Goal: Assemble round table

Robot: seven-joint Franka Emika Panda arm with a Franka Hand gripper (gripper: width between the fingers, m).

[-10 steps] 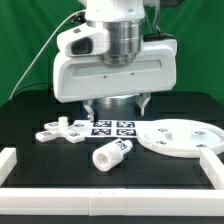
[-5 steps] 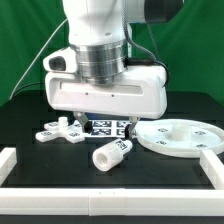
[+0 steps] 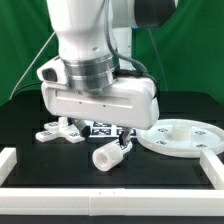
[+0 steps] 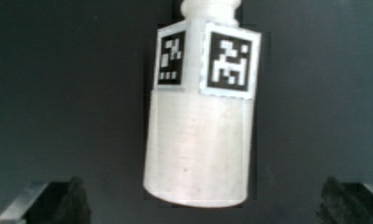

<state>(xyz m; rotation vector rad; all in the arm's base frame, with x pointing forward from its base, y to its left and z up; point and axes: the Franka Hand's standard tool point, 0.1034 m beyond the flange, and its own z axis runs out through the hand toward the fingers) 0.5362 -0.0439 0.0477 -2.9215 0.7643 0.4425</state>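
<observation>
The jaws stand wide open over the one leg (image 3: 112, 153), which lies on its side on the table (image 3: 50, 165), with bare surface at its 6 o'clock up to the rail (image 3: 60, 205). One disc (image 3: 185, 138) lies close at its 2 o'clock, and one cross base (image 3: 58, 130) at 10 o'clock.

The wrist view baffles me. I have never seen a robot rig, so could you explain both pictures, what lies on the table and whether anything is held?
The big white machine is a robot arm ending in a two-finger gripper. The exterior view comes from a camera off the arm. The wrist view comes from a camera on the arm's wrist, looking out between the fingers. On the black table lie loose white furniture parts with square tags: a round disc, a short leg and a cross-shaped base. The flat marker board belongs to the rig. The wrist view shows the leg close up, with the fingers apart on either side. Nothing is held.
</observation>
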